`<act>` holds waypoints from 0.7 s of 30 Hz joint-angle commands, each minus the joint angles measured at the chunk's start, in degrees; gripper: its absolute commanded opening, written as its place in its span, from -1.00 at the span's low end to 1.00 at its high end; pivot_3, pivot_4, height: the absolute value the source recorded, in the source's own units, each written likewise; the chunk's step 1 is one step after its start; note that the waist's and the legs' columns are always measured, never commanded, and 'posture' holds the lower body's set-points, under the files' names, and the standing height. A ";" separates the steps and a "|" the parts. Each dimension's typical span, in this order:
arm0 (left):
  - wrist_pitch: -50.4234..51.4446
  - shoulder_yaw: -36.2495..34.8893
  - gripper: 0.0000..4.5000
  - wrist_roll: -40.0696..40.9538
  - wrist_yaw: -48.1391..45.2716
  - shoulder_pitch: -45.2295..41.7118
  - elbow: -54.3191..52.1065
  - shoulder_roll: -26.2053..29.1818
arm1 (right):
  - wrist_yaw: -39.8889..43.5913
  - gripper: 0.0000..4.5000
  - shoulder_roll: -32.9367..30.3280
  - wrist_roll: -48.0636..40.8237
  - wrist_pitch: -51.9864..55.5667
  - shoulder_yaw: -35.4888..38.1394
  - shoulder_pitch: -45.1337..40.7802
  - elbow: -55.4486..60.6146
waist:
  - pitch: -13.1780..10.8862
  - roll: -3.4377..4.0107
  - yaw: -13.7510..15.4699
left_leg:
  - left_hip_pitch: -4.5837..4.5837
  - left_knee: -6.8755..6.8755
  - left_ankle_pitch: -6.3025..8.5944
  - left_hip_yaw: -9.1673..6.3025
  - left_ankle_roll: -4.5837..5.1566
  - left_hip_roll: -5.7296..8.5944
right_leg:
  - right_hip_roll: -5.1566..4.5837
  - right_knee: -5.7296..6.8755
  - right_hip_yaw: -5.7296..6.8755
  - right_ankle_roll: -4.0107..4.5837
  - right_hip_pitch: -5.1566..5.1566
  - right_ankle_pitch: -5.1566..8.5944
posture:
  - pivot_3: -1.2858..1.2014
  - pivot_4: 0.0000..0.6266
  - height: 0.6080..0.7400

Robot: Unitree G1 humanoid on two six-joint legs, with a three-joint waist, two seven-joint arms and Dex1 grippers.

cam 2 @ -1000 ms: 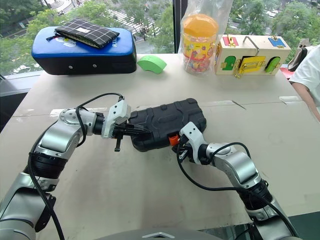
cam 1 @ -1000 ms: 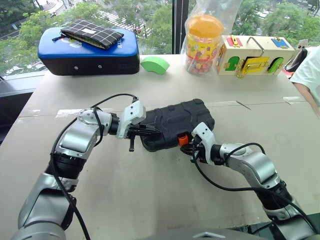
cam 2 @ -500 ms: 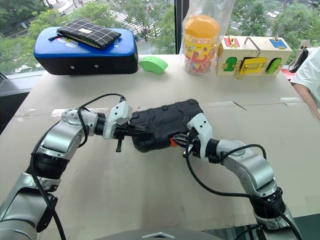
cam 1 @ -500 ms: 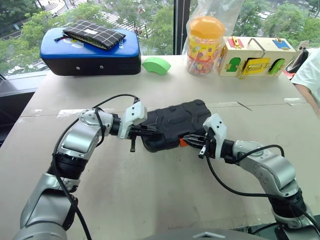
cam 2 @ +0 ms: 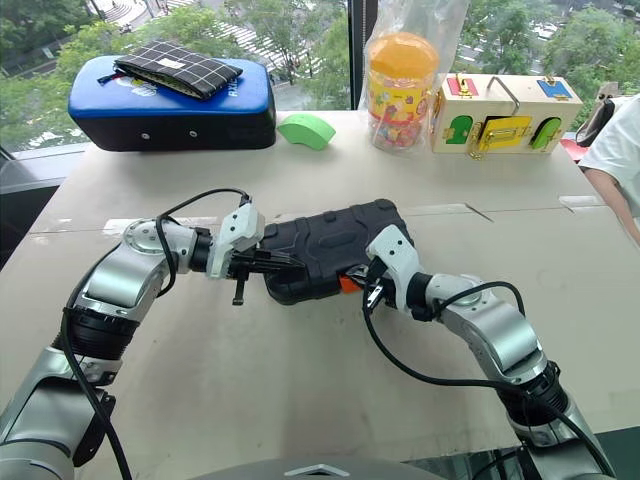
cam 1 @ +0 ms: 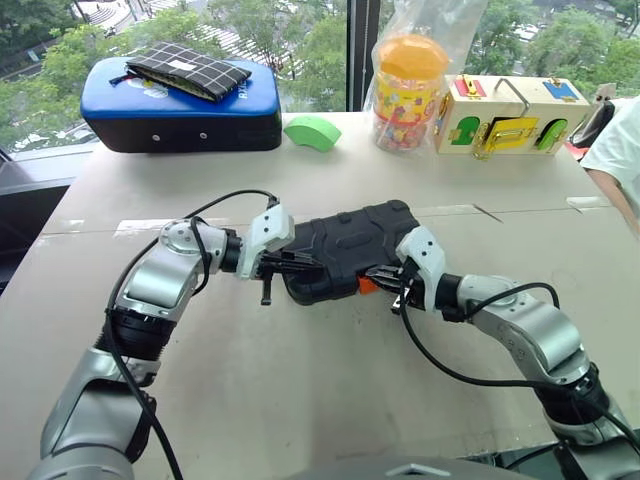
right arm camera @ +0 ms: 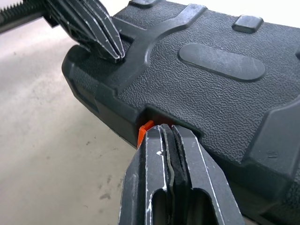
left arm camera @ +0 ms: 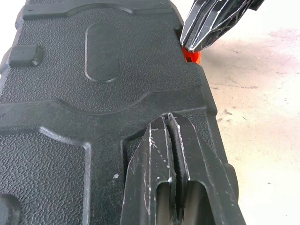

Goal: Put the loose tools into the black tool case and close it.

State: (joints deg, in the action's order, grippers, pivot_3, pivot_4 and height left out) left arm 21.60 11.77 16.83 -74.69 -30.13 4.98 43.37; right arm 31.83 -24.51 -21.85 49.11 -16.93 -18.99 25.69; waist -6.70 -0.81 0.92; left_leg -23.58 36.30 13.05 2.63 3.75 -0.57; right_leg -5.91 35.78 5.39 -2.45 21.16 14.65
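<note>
Two pincers meet at the black tool case [cam 1: 350,247], which lies closed near the middle of the bench [cam 1: 300,400]. On the left pincer [cam 1: 300,262] both fingers are pressed together with nothing between them, and their tips rest on the case's textured lid at its 9 o'clock end. The right pincer [cam 1: 385,276] is likewise pressed shut and empty; its tips sit against the orange latch [right arm camera: 145,131] on the case's front edge, at about 5 o'clock of the lid. From the left wrist camera the right pincer's fingers [left arm camera: 211,23] show just above that latch.

Farther out, at 11 o'clock of the case, a blue-topped case [cam 1: 180,105] stands at the bench's far edge with a checked pouch [cam 1: 185,70] lying on top. A green curved block [cam 1: 312,131] sits at 12 o'clock. At 1 o'clock stands a jar with an orange lid [cam 1: 408,90] inside a clear bag, and just beside it a colourful wooden latch box [cam 1: 512,112]. At 3 o'clock, at the bench's edge, a person's white sleeve [cam 1: 620,150] shows.
</note>
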 commanded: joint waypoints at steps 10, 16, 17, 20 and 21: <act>2.26 3.83 -0.97 -3.41 0.68 2.76 0.99 -0.34 | 1.75 -1.00 -2.15 -0.77 3.52 -0.34 -0.06 2.61 | 0.04 0.06 0.02 | -0.01 -0.01 0.01 -0.01 0.01 0.00 | -0.03 0.00 0.01 0.01 0.00 0.01 | 0.03 -0.52 1.00; 2.73 4.11 -0.97 -3.37 0.98 2.60 0.66 -0.76 | 0.98 -1.00 0.60 -3.78 2.68 4.12 0.06 4.10 | 0.02 0.08 0.10 | -0.05 -0.01 0.01 -0.02 0.01 0.00 | -0.06 -0.04 0.02 0.03 0.01 0.02 | 0.03 -0.52 1.00; 2.75 4.11 -0.97 -3.37 0.98 2.60 0.65 -0.77 | 1.01 -1.00 0.84 -4.28 2.95 4.79 0.11 4.44 | 0.02 0.09 0.17 | -0.06 -0.01 0.01 -0.03 0.01 0.00 | -0.06 -0.04 0.03 0.02 0.02 0.01 | 0.03 -0.52 1.00; 2.75 4.08 -0.97 -3.42 1.02 2.73 0.57 -0.82 | 0.99 -1.00 0.67 -4.73 3.11 5.73 0.54 4.84 | 0.01 0.11 0.23 | -0.07 -0.01 0.02 -0.04 0.02 0.00 | -0.06 -0.06 0.04 0.03 0.02 0.01 | 0.03 -0.52 1.00; 2.72 4.08 -0.97 -3.44 1.06 2.78 0.57 -0.86 | 1.04 -1.00 0.79 -5.38 3.14 6.47 0.82 5.14 | 0.00 0.11 0.23 | -0.07 -0.01 0.02 -0.04 0.02 0.00 | -0.06 -0.06 0.04 0.02 0.02 0.01 | 0.03 -0.52 1.00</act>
State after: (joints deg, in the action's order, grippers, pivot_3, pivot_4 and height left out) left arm 22.19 11.75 16.83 -73.92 -29.74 3.79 42.80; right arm 32.98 -23.78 -25.56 52.43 -12.49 -18.50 28.32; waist -6.70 -0.70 1.15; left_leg -23.65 36.29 13.07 2.59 3.77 -0.57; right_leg -5.97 35.71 5.44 -2.43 21.18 14.67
